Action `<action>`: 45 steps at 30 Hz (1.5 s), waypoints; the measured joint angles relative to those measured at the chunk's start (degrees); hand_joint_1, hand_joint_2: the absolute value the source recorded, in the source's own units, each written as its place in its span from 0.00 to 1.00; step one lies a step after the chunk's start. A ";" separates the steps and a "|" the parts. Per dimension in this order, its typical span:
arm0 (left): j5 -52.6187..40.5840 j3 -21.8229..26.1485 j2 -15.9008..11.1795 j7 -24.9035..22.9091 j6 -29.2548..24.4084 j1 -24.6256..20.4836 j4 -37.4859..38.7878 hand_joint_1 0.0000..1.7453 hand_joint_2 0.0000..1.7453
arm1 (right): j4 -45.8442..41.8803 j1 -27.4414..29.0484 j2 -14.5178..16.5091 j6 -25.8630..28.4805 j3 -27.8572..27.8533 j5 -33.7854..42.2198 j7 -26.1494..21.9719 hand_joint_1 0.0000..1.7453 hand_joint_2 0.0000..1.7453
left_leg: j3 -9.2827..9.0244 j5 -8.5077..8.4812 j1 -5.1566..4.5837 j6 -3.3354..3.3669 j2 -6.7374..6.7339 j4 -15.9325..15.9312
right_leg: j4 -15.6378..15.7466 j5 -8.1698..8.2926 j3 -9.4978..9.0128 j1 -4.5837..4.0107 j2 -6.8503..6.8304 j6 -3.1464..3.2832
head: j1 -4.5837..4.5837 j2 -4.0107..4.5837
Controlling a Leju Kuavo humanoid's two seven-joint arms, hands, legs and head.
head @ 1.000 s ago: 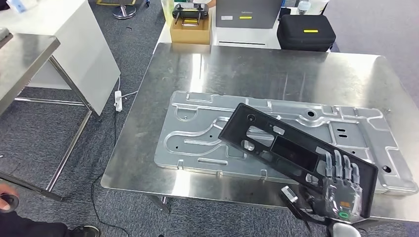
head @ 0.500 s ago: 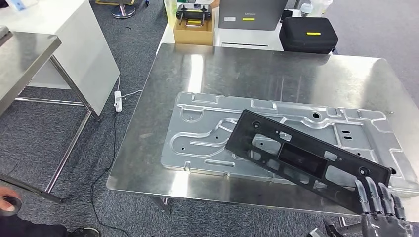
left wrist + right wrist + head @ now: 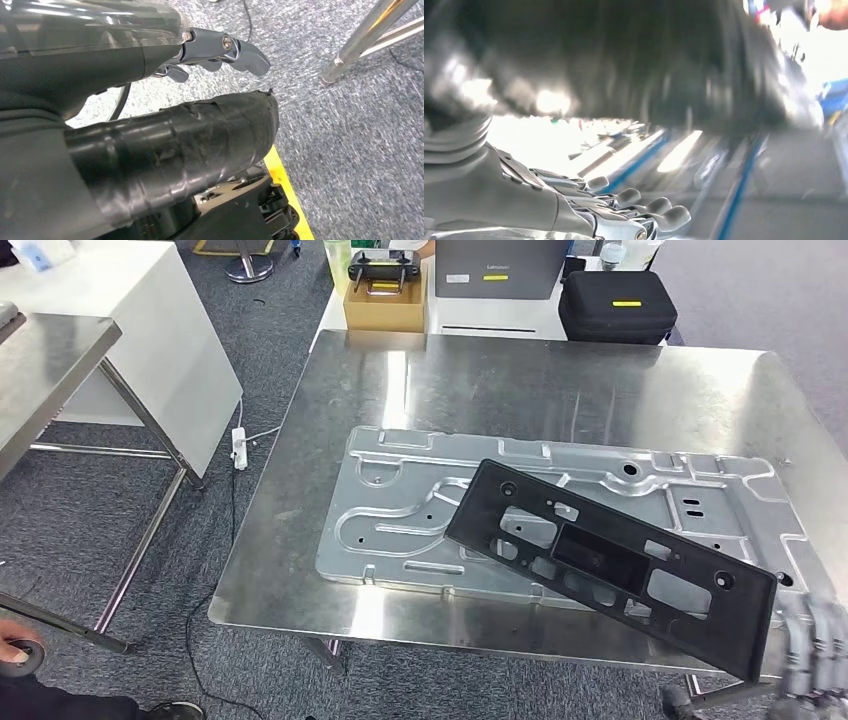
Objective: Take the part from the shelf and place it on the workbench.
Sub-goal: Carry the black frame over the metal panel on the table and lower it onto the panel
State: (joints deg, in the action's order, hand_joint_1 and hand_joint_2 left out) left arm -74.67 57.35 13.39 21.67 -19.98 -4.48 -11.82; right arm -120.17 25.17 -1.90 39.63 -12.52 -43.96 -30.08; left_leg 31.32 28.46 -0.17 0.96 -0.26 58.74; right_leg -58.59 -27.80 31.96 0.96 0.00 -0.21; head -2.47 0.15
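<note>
The black plastic part (image 3: 610, 560), a long frame with several cut-outs, lies at a slant on the silver stamped plate (image 3: 400, 500) on the steel workbench (image 3: 500, 390). Its near right corner reaches the bench's front edge. My right hand (image 3: 815, 645) is blurred at the lower right, just off that corner, fingers stretched out and holding nothing. In the right wrist view the right hand (image 3: 624, 210) shows straight, bare fingers under a dark blurred surface. My left hand (image 3: 220, 50) hangs above the carpet with nothing in it.
Behind the bench stand a cardboard box (image 3: 385, 300), a grey laptop (image 3: 500, 265) and a black case (image 3: 617, 305). A second steel table (image 3: 50, 350) is at the left. A power strip (image 3: 239, 443) lies on the floor. A person's hand (image 3: 18, 652) is at the lower left.
My right hand let go of the black part and drew back to the lower right. The part settled lower onto the plate. The view shifted slightly.
</note>
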 joint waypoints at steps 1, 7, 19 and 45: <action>-0.13 -0.01 0.02 -0.30 -0.60 0.00 0.00 0.00 0.00 | -0.16 -0.95 2.50 0.03 -0.94 2.35 -2.31 0.00 1.00 | 0.74 1.22 0.04 -0.30 0.03 1.71 | 0.15 0.14 0.01 0.13 -0.04 0.40 | 0.01 0.00; -0.49 -0.01 0.03 -1.40 -2.22 0.07 0.00 0.00 0.00 | -0.48 -4.21 11.92 0.06 -3.36 7.56 -6.60 0.00 1.00 | 5.96 5.52 0.37 -0.90 0.05 13.75 | -0.08 0.17 0.16 -0.10 -0.11 1.06 | 0.05 0.00; 0.09 0.00 0.03 -2.09 -3.10 -0.44 0.00 0.00 0.00 | 2.46 -6.65 15.32 0.04 -4.02 8.05 -5.15 0.00 1.00 | 0.28 -1.61 0.22 2.02 0.00 -1.10 | -11.52 -6.89 4.89 -0.14 -0.03 -1.48 | -0.04 0.00; 0.30 0.00 0.10 -2.57 -3.22 -0.49 0.00 0.00 0.00 | 6.51 -8.08 15.32 0.05 -2.56 8.40 -3.15 0.00 1.00 | -2.29 1.15 0.26 0.66 0.30 -0.72 | -1.33 1.65 2.34 -0.51 -0.53 -0.44 | 0.23 0.00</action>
State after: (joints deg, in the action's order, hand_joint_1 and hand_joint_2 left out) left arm -74.37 57.35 13.49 19.10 -23.20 -4.97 -11.82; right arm -113.66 17.09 13.41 39.68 -15.08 -35.56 -33.22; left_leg 29.03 29.61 0.09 1.61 0.03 58.02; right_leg -59.92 -26.15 34.30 0.45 -0.53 -0.65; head -2.24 0.15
